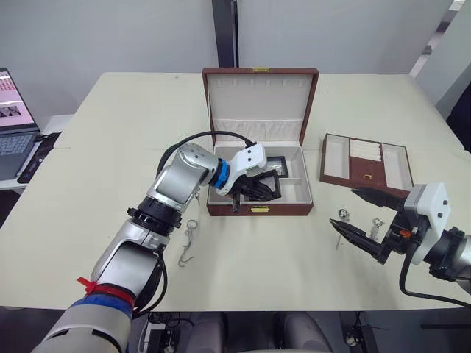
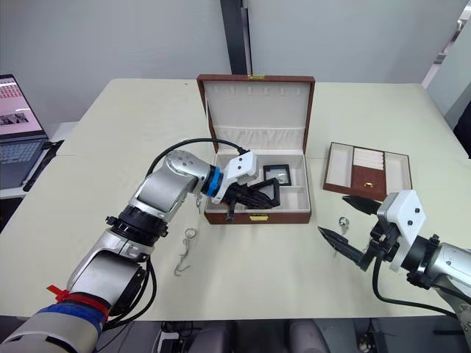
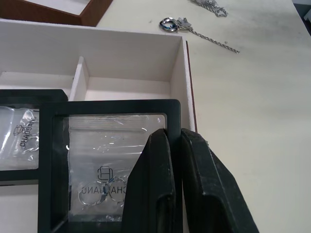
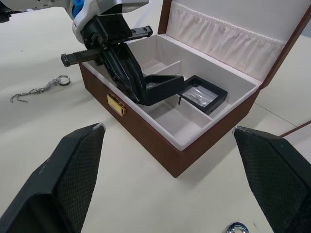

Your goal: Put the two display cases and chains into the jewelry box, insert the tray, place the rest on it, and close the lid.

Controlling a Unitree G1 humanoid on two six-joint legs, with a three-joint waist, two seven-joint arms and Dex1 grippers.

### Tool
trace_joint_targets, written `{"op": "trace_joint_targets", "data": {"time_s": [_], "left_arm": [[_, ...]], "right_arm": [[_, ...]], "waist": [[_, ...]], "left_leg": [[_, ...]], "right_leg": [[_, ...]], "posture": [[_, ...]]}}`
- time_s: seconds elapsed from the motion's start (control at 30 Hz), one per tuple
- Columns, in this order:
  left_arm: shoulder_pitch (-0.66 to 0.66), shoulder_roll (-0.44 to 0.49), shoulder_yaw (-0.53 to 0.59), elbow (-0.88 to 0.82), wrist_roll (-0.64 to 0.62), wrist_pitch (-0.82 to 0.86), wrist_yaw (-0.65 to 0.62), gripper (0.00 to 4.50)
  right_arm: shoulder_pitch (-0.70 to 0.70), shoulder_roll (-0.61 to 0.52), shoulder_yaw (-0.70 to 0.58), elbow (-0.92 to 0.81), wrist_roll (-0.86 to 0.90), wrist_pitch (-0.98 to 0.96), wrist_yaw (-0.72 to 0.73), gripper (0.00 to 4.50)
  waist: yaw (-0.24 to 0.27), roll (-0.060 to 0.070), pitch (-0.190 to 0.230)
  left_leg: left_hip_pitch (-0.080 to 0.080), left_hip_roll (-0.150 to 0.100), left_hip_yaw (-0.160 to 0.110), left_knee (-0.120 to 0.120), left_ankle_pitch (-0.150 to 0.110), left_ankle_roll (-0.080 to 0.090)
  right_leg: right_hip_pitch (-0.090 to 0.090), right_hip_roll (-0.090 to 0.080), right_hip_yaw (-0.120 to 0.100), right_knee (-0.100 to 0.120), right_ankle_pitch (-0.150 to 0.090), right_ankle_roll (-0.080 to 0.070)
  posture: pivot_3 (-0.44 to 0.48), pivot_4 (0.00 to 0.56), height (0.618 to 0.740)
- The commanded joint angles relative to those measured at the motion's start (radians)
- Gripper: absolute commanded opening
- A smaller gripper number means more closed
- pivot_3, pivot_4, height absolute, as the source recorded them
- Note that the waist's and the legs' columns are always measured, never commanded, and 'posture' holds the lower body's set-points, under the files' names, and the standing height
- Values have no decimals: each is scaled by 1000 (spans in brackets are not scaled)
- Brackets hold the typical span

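While your left gripper (image 4: pixel 130 82) pinches the frame edge of the second display case (image 4: pixel 160 87), that case hangs tilted over a front slot of the jewelry box (image 1: pixel 257 208). The first display case (image 4: pixel 201 94) already lies in the box, just beside it, toward the back. You need to go down and lay it flat. Your right gripper (image 1: pixel 362 216) is wide open, holding nothing, well apart from the box. One chain (image 1: pixel 187 241) lies near your left arm.
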Motion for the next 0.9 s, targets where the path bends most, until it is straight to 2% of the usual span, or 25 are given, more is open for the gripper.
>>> {"op": "trace_joint_targets", "data": {"time_s": [0.03,0.27,0.43,0.67,0.73,0.77,0.9], "left_arm": [[-5,4,-8,-28,-1,-12,2,35],[-17,-2,1,-9,1,-27,13,35],[-21,-3,7,-3,-6,-31,20,1470],[-20,-4,11,-11,-16,-19,19,3777],[-22,-4,12,-10,-18,-19,19,4315],[-24,-6,17,-10,-22,-18,21,4468],[-25,0,52,-14,-57,-7,16,4468]], "right_arm": [[-5,-7,-24,-26,12,-7,-5,4500],[-11,-6,-14,-22,8,-7,-8,4500],[-14,-8,-13,-19,8,-7,-7,4500],[-23,-9,-9,-8,3,-9,-3,4500],[-27,-9,-6,-4,2,-10,-1,4500],[-29,-10,-6,-2,1,-11,0,4500],[-29,-14,-12,21,-1,-15,19,4500]], "waist": [[0,0,0],[0,0,0],[0,0,0],[0,0,0],[0,0,0],[0,0,0],[0,0,0]], "left_leg": [[0,0,0,0,0,0],[0,0,0,0,0,0],[0,0,0,0,0,0],[0,0,0,0,0,0],[0,0,0,0,0,0],[0,0,0,0,0,0],[0,0,0,0,0,0]], "right_leg": [[0,0,0,0,0,0],[0,0,0,0,0,0],[0,0,0,0,0,0],[0,0,0,0,0,0],[0,0,0,0,0,0],[0,0,0,0,0,0],[0,0,0,0,0,0]], "posture": [[0,150,740],[0,150,740],[0,150,740],[0,150,740],[0,150,740],[0,150,740],[0,150,740]]}}
